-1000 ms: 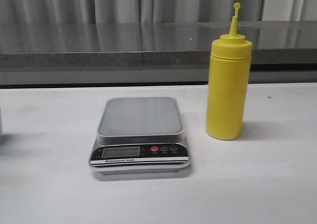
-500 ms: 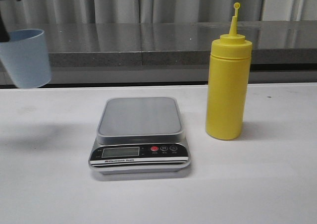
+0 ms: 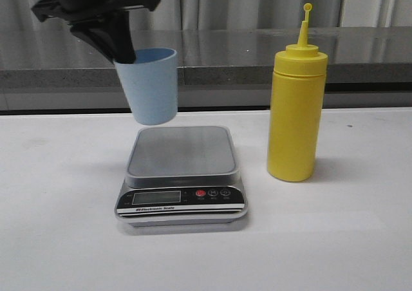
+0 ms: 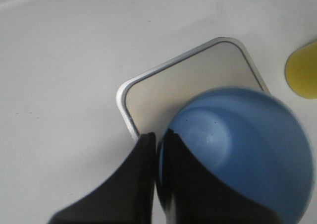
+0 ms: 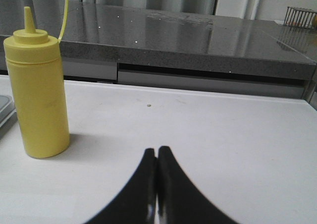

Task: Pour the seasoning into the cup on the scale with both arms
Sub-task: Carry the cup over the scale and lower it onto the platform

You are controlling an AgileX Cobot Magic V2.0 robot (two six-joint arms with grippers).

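Note:
My left gripper is shut on the rim of the light blue cup and holds it in the air, tilted, above the back left of the scale. In the left wrist view the cup hangs over the silver platform, one finger inside the rim and one outside. The yellow seasoning bottle stands upright on the table to the right of the scale, cap off and sticking up on its tether. My right gripper is shut and empty, low over the table to the right of the bottle.
A grey stone ledge runs along the back of the white table. The scale's black panel with display and red button faces the front. A wire basket sits far back on the ledge.
My left gripper has carried the cup from the far left edge rightward to above the scale's back left. The bottle and the scale have not moved.

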